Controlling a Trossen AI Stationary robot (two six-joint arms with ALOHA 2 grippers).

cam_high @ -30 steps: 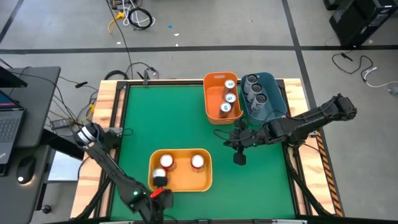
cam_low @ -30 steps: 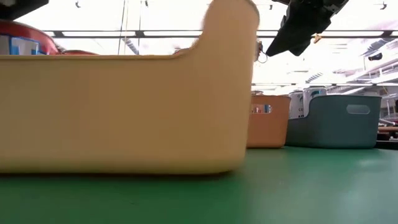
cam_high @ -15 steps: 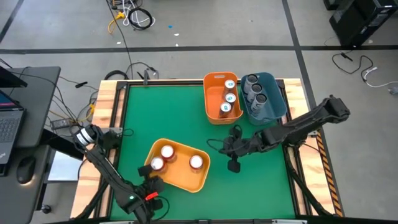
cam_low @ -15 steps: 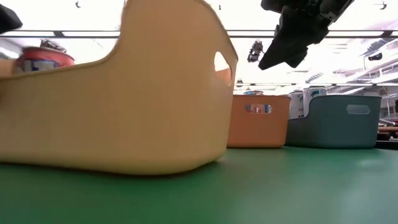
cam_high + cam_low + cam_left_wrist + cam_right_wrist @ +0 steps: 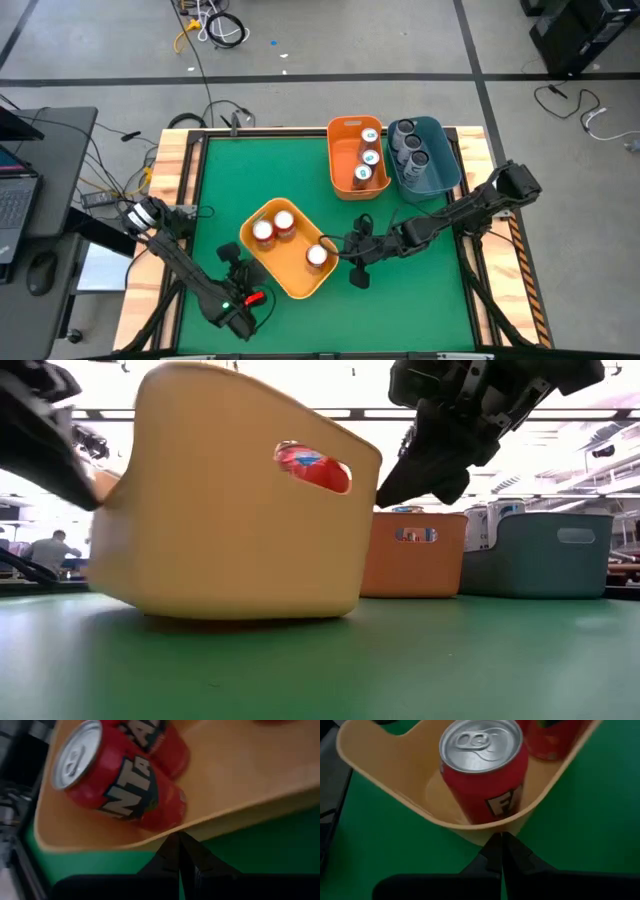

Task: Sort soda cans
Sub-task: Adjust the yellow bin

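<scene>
Your yellow bin [image 5: 290,262] sits skewed on the green tabletop [image 5: 225,195], holding three red-orange cans [image 5: 263,231]. Your right gripper [image 5: 501,838] has its fingers together, tips against the bin's outer wall beside one can [image 5: 482,767]. Your left gripper [image 5: 178,840] likewise, fingers together at the bin's opposite edge. White-and-blue cans [image 5: 370,158] stand in the orange bin [image 5: 342,160]; dark cans [image 5: 412,150] in the blue bin [image 5: 445,150].

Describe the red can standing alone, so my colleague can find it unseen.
On the green table, find the yellow bin, turned askew near the front. Two red cans sit together at its left end; the lone can stands at the other end, nearest the right tool.
</scene>
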